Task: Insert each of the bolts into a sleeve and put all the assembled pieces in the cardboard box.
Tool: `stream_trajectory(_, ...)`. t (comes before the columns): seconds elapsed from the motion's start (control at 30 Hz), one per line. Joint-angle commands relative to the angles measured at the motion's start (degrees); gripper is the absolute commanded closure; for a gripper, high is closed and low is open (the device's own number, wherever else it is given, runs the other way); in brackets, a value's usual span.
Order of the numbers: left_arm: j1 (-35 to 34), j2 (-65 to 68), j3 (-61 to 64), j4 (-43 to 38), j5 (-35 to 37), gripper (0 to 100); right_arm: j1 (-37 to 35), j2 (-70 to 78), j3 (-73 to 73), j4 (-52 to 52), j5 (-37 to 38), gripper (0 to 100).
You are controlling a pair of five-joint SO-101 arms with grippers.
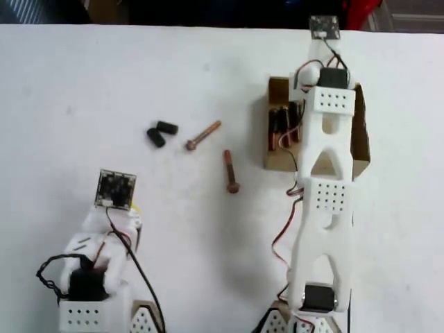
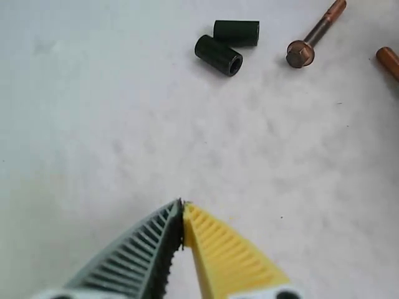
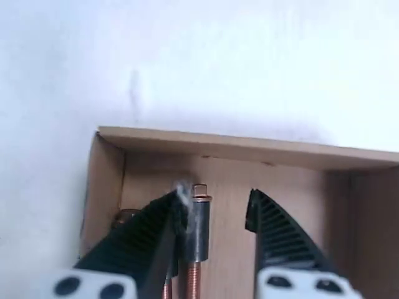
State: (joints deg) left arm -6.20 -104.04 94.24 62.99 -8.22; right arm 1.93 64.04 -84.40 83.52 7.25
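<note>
Black ribbed fingers of the right gripper [image 3: 213, 198] stand wide apart, gripping nothing. An assembled piece [image 3: 197, 230], bolt in sleeve, rests against one finger, its lower end cut off. The right arm [image 1: 326, 173] stretches out over the cardboard box [image 3: 237, 149] near the far edge of the table [image 2: 93, 124], hiding much of it from above. The left gripper [image 2: 182, 207] is closed and empty, its arm folded by the table's near edge. Well ahead lie a sleeve [image 2: 218, 55] and a second sleeve [image 2: 237, 32], just beside a bolt [image 2: 315, 34]. A second bolt [image 2: 388, 62] is cut off.
</note>
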Motion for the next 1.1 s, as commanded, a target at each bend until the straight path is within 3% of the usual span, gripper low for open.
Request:
stream_trajectory(0.0, -0.7, -0.7, -0.5, -0.1, -0.3, 98, -0.2, -1.4, -9.7, 4.4, 0.4, 86.1)
stream_trajectory(0.5, -0.7, -0.7, -1.9, 0.4, -0.4, 98, -1.5, -5.4, -10.8, 9.1, 0.4, 86.1)
stream_trajectory(0.7, -0.7, -0.7, -1.9, 0.4, -0.4, 98, -4.2, -14.7, -10.7, 14.7, 0.4, 86.1)
stream_trajectory(1.07, -0.7, -0.7, -1.9, 0.3, -0.4, 98, -9.4, -32.3, -10.1, 15.0, 0.4, 86.1)
